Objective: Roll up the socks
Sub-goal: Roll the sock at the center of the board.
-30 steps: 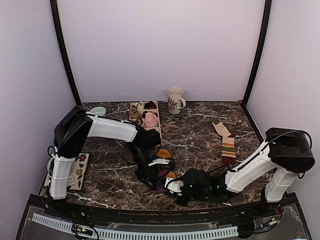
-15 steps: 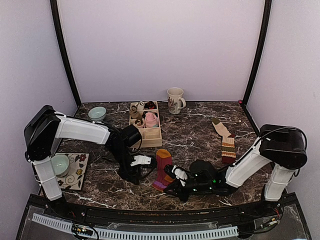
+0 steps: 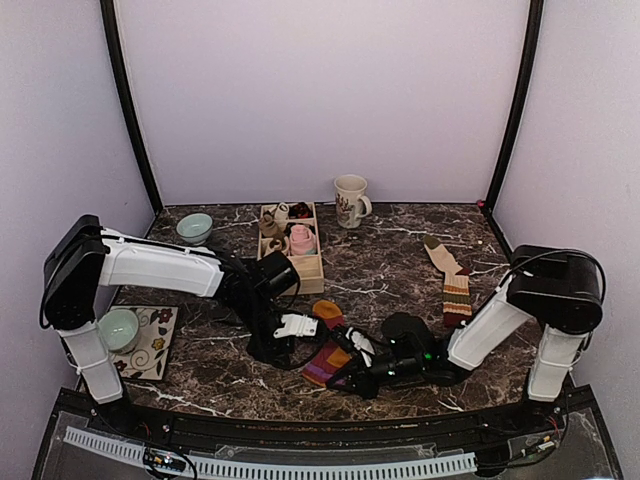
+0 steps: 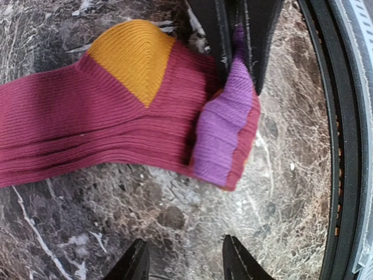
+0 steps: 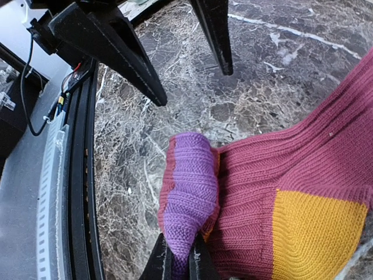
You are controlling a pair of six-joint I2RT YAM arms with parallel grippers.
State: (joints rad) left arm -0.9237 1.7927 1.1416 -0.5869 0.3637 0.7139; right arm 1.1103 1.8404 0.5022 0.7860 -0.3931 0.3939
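One pink bundle in wooden box — right gripper pinches maroon sock, left gripper spread, empty.

The near sock is maroon with an orange heel and purple cuff. The right sock is beige and striped; the table, dark white-veined marble.

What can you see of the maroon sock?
Ribbed knit sock, maroon with an orange heel patch and purple cuff. It lies on the marble table near the front edge, its cuff end folded over and pinched in the shut right gripper. The left gripper hangs open beside it, not touching.
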